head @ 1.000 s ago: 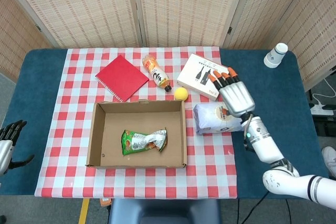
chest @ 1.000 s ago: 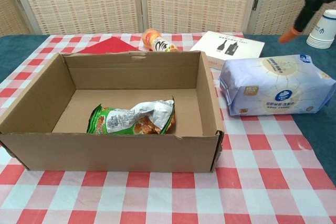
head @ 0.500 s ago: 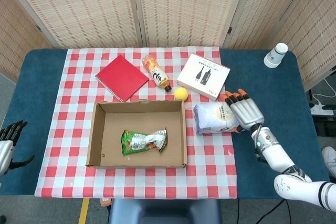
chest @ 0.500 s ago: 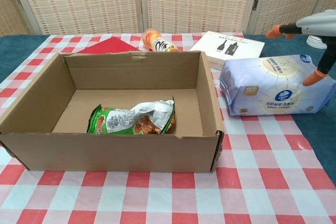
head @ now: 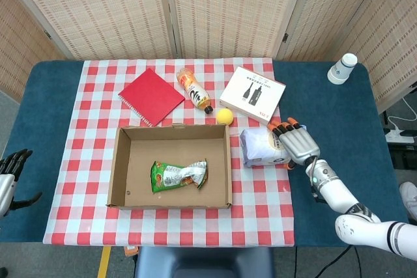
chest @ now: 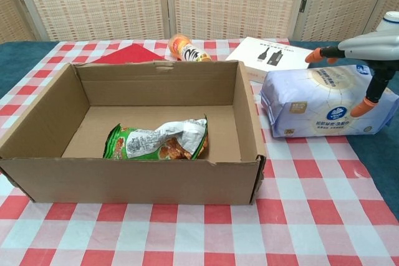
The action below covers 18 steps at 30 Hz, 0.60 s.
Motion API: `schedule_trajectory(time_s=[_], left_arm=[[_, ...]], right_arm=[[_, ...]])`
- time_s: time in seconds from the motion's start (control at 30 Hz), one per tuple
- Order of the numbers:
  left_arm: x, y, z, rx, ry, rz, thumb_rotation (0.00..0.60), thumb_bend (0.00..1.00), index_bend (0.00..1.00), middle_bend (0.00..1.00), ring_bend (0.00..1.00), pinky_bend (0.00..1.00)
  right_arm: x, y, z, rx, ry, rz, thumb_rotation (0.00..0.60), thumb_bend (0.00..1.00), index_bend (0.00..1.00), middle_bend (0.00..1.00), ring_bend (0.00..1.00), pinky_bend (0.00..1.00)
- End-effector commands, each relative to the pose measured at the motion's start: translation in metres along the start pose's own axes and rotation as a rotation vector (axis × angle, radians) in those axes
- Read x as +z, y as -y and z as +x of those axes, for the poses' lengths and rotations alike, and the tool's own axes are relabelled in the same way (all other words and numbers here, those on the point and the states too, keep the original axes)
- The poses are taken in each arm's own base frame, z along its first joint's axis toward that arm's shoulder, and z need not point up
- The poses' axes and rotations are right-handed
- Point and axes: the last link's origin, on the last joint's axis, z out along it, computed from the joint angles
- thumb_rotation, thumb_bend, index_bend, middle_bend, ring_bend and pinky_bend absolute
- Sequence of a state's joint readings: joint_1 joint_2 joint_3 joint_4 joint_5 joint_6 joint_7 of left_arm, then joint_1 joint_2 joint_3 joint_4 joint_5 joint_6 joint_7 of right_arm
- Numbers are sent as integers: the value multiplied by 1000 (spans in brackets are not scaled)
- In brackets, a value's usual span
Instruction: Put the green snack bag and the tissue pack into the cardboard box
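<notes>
The green snack bag (head: 177,176) (chest: 159,141) lies crumpled on the floor of the open cardboard box (head: 228,161) (chest: 124,182). The pale blue tissue pack (head: 260,146) (chest: 312,104) lies on the checked cloth just right of the box. My right hand (head: 298,141) (chest: 368,48) sits over the pack's right end, fingers spread across its top and thumb hanging down its front side; no firm grip shows. My left hand (head: 12,167) hangs empty off the table's left edge, seen only in the head view.
Behind the box lie a red notebook (head: 151,96), an orange bottle (head: 194,89) (chest: 187,48), a yellow ball (head: 225,116) and a flat white carton (head: 253,94) (chest: 271,54). A paper cup (head: 342,68) stands at the back right on the blue table.
My right hand has come down and toward me from above the white carton onto the tissue pack's right end. The pack, the box and the left hand have not moved.
</notes>
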<state>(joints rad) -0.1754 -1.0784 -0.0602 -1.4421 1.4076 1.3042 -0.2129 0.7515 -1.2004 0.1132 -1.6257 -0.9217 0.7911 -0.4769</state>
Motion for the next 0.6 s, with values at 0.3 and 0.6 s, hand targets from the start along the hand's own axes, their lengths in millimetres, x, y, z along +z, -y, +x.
schedule_trajectory(time_s=[0.3, 0.6], left_arm=[[1, 1, -1, 0, 1, 4, 600, 200, 40, 0, 0, 90], [2, 2, -1, 0, 4, 9, 600, 200, 40, 0, 0, 90]], right_arm=[[19, -6, -13, 20, 33, -14, 600, 0, 0, 0, 0, 0], [27, -5, -21, 29, 48, -12, 600, 0, 19, 4, 0, 36]])
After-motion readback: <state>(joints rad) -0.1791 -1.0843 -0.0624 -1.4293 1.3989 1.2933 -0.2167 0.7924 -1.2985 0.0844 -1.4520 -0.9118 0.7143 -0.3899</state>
